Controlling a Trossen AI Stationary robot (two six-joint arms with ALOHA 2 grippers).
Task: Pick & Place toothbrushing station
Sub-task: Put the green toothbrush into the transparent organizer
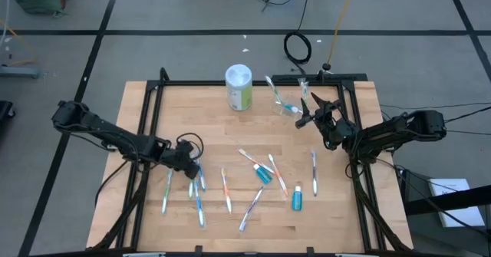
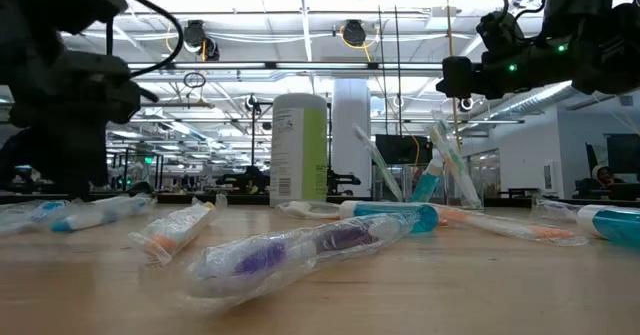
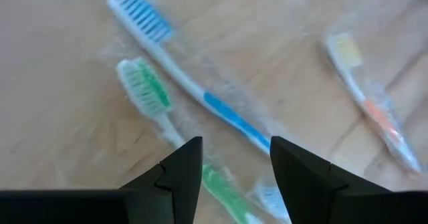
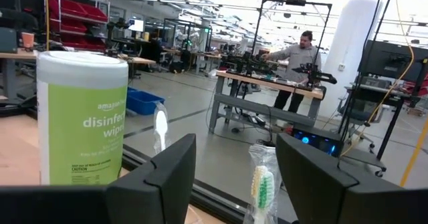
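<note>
Several slim toothbrushes in clear wrappers lie flat on the wooden table (image 1: 253,134). My left gripper (image 1: 192,171) hangs open and tilted down over a blue one (image 3: 200,93) and a green one (image 3: 150,93), touching neither; an orange one (image 3: 374,110) lies off to the side. Two teal toothpaste tubes (image 1: 263,172) (image 1: 297,198) lie flat near the middle. A small clear cup (image 1: 288,105) at the far right holds toothbrushes standing up in it (image 4: 262,184). My right gripper (image 1: 307,113) waits open just beside the cup, raised and about level.
A green-and-white canister of disinfecting wipes (image 1: 238,87) stands at the far middle of the table. A purple-handled wrapped toothbrush (image 2: 300,250) lies nearest the front edge. A black frame (image 1: 153,111) borders the table top. A person works at a bench far behind (image 4: 294,57).
</note>
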